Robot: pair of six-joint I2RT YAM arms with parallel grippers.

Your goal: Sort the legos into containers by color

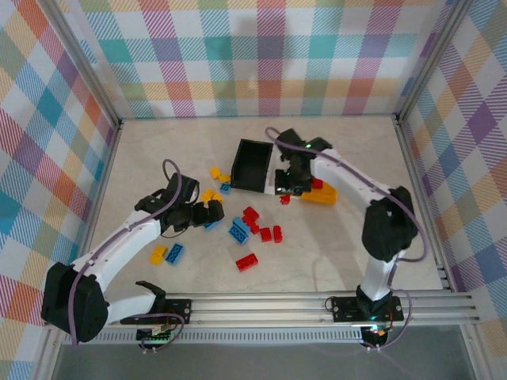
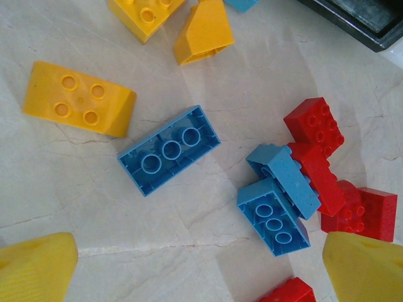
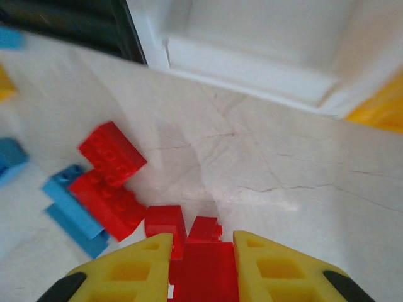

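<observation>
My right gripper (image 3: 203,242) is shut on a red lego (image 3: 204,270), held well above the table with another red lego (image 3: 165,223) beside it. Ahead of it stand the white container (image 3: 252,50), the black container (image 3: 69,25) to the left and the yellow-orange container (image 3: 384,107) at the right edge. My left gripper (image 2: 201,270) hangs open over the table, its yellow fingertips (image 2: 34,267) wide apart. Between and beyond them lie an upturned blue lego (image 2: 169,149), two more blue legos (image 2: 277,204), red legos (image 2: 318,154) and yellow legos (image 2: 79,99).
From above, the black container (image 1: 252,165), white container (image 1: 279,165) and yellow-orange container (image 1: 318,195) sit mid-table beside the right arm (image 1: 348,178). Loose red legos (image 1: 246,261), a yellow lego (image 1: 158,253) and a blue lego (image 1: 175,253) lie nearer the front. Checked walls enclose the table.
</observation>
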